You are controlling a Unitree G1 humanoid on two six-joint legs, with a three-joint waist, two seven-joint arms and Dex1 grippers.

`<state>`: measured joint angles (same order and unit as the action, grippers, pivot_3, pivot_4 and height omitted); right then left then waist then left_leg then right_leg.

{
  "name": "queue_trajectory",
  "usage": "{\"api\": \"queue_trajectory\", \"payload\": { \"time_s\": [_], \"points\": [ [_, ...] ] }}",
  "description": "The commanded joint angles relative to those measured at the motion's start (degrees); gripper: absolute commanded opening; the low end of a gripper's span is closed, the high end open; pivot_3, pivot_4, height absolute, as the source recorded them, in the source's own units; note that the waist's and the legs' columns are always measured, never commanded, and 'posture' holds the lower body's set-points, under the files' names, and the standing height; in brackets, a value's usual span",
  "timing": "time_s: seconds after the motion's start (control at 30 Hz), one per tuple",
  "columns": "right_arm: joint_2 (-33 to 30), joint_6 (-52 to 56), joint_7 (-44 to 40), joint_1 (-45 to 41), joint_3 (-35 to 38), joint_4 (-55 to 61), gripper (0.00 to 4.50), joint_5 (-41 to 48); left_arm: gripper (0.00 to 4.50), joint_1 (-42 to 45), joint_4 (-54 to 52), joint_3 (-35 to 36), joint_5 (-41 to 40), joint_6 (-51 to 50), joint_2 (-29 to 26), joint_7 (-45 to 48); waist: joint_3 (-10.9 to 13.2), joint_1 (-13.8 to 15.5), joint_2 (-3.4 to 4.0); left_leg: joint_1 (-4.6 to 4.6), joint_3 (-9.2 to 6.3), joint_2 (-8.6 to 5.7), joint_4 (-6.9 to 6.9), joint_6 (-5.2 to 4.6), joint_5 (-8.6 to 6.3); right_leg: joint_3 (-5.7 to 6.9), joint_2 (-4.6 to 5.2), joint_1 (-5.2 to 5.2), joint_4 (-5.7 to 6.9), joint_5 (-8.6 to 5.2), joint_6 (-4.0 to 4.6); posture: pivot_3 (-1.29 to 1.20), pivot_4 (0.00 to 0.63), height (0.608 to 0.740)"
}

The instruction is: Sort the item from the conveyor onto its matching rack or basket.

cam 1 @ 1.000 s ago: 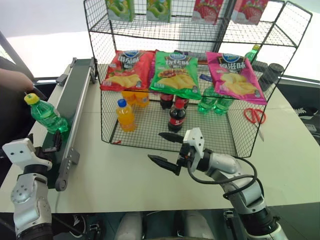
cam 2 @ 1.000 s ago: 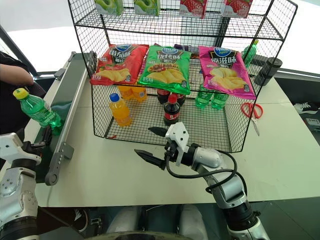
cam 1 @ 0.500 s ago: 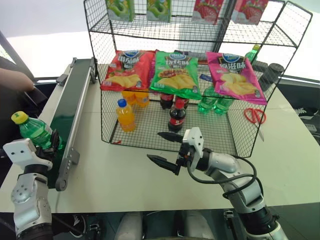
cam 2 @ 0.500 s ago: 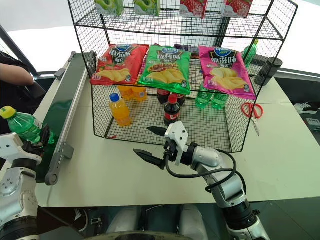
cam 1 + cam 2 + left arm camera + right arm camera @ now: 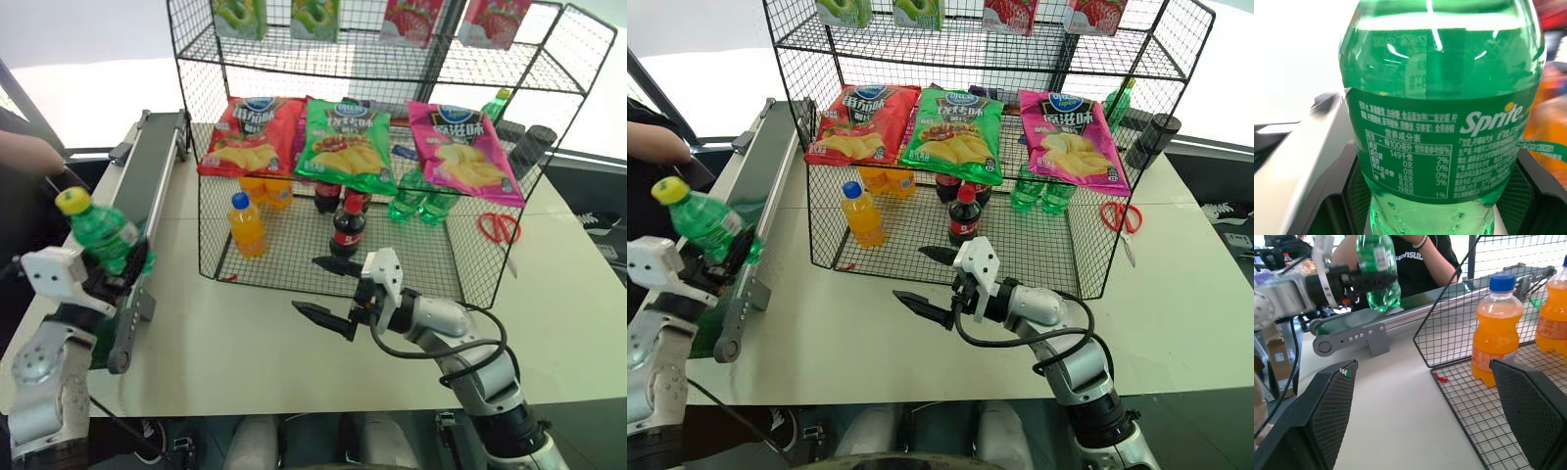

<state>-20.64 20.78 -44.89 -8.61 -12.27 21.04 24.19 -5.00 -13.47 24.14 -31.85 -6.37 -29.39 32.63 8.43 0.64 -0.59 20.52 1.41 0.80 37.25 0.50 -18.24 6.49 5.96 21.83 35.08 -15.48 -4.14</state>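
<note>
Overhead, white table (image 5: 255, 352), dark-green conveyor (image 5: 147, 186), wire rack (image 5: 392, 69)

Bright, even daylight | blown-out white backdrop behind wire rack (image 5: 392, 59) and around green bottle (image 5: 1444, 112) in left wrist view | white glare streaks on bottle shoulder | soft, faint shadows on table (image 5: 255, 352) | orange blur beside bottle, label sharp | slight bowing of straight lines toward head-view edges

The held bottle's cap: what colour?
Yellow cap on the green bottle, clearest in the left eye view.
</note>
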Motion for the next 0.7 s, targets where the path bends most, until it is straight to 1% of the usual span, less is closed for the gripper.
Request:
{"api": "queue_trajectory", "payload": {
  "time_s": [0.03, 0.1, 0.17, 0.27, 0.4, 0.57, 0.7],
  "points": [
    [-0.1, 1.5, -0.6, -1.1, 2.6, 3.4, 4.5, 4.5, 2.82, -1.5, -7.3, -4.9, -2.5, -3.5, -2.5, 6.2, 0.0, -0.1, 0.06, -0.01, 0.0, -0.01, -0.01, 0.0, 0.0, 0.0, 0.0, -0.01, -0.01, 0.0, 0.0, 0.0, 0.15, 0.724],
    [-0.2, 3.4, -0.3, -1.5, 3.3, 5.3, 4.5, 6.8, 2.82, -1.9, -8.7, -8.3, -2.6, -5.1, -3.3, 8.7, 0.1, -0.2, 0.26, -0.04, 0.0, 0.0, -0.04, 0.0, 0.0, 0.0, 0.0, 0.0, 0.0, 0.0, 0.01, 0.0, 0.15, 0.724],
    [-0.5, 5.6, 0.3, -1.7, 3.8, 7.2, 4.5, 8.8, 2.82, 0.0, -9.0, -13.6, -1.1, -5.8, -2.4, 10.4, 0.2, -0.2, 0.33, -0.04, 0.0, 0.02, -0.1, -0.01, 0.0, 0.0, -0.05, 0.04, 0.03, -0.01, 0.02, 0.0, 0.15, 0.724],
    [-0.6, 7.6, 1.4, -2.0, 3.0, 8.5, 4.5, 9.3, 2.82, 4.0, -6.5, -19.6, 1.5, -4.7, -0.8, 12.7, 0.2, 0.1, 0.31, -0.04, 0.0, 0.03, -0.09, -0.01, 0.0, 0.01, -0.08, 0.03, 0.04, 0.0, 0.02, 0.0, 0.15, 0.724],
    [-0.1, 9.5, 3.1, -2.2, 1.8, 9.0, 4.5, 9.2, 2.82, 9.4, -1.0, -25.7, 5.1, -1.5, 1.3, 17.2, 0.1, 0.1, 0.28, -0.02, 0.02, -0.02, -0.04, -0.02, 0.0, 0.01, -0.09, 0.0, 0.03, 0.0, 0.01, 0.0, 0.15, 0.724],
    [0.0, 11.2, 4.6, -2.6, 1.4, 9.0, 4.5, 9.1, 2.82, 14.4, 3.1, -30.5, 7.6, 1.3, 3.6, 21.9, 0.1, 0.1, 0.29, -0.01, 0.02, -0.01, -0.06, -0.03, 0.01, 0.01, -0.17, 0.02, 0.05, 0.01, 0.01, 0.0, 0.15, 0.724],
    [0.2, 11.5, 5.5, -2.8, 1.4, 8.7, 4.5, 8.8, 2.82, 17.5, 5.7, -32.7, 8.6, 3.2, 5.3, 24.5, 0.1, 0.1, 0.28, -0.02, 0.03, -0.01, -0.03, -0.03, 0.01, 0.01, -0.2, 0.01, 0.06, 0.01, 0.0, 0.0, 0.15, 0.724]
  ]
}}
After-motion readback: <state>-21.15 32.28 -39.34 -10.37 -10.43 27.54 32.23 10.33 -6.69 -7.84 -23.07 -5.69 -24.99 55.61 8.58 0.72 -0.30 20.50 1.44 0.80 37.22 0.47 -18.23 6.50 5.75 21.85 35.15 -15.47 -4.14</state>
